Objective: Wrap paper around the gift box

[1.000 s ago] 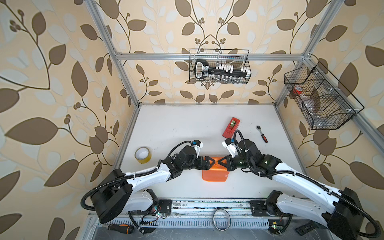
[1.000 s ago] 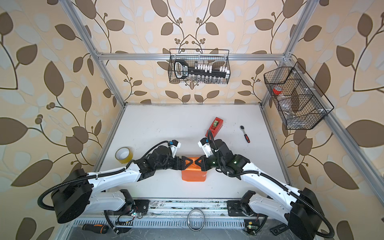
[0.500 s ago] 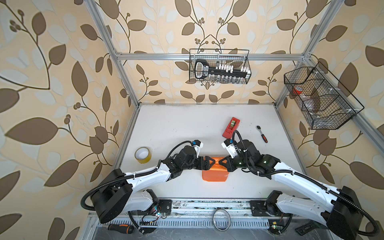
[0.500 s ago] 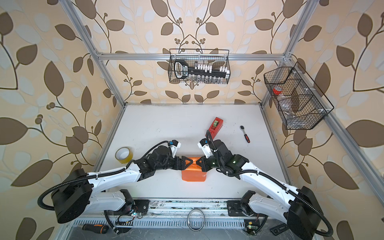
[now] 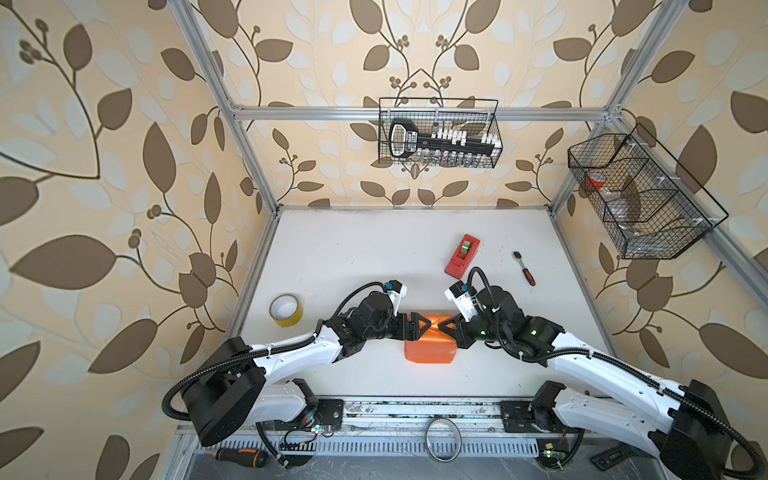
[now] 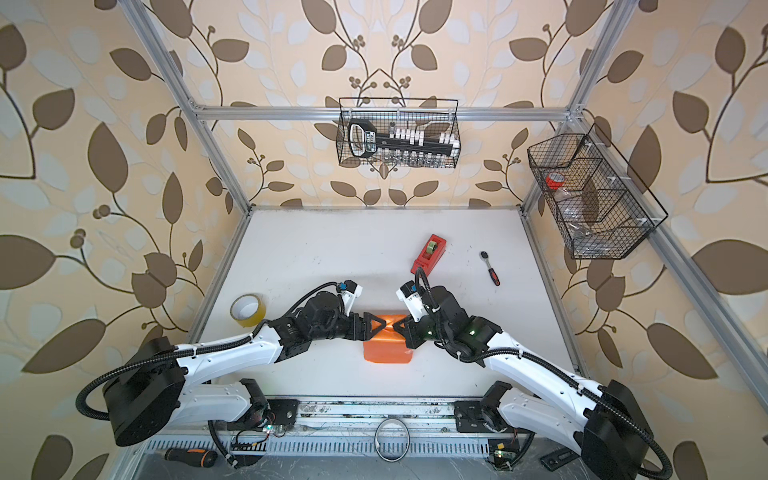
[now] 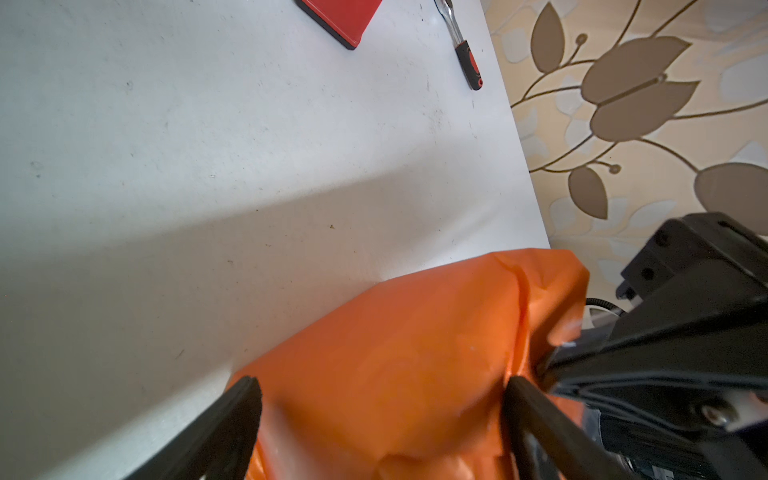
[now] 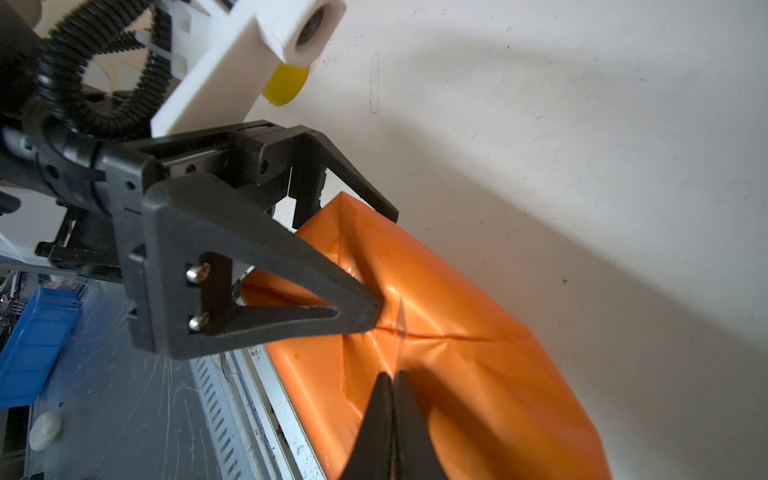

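The white tabletop (image 5: 353,249) sits between leaf-patterned walls (image 5: 124,166). The paper (image 5: 430,352), glossy orange side out, lies near the front edge as a closed, box-shaped parcel between my two arms. It covers the gift box completely, so I cannot see the box itself.

My left claw (image 8: 382,266) is spread wide over the parcel. One fingertip (image 8: 365,311) presses on top at a crease and the other sits by the far edge.

My right claw (image 8: 391,380) has its fingers all but together, tips on the paper. I cannot tell whether a fold is caught between them.

A red tape dispenser (image 5: 462,256) and a ratchet (image 5: 524,268) lie farther back. A yellow tape roll (image 5: 286,309) sits well off to the left.
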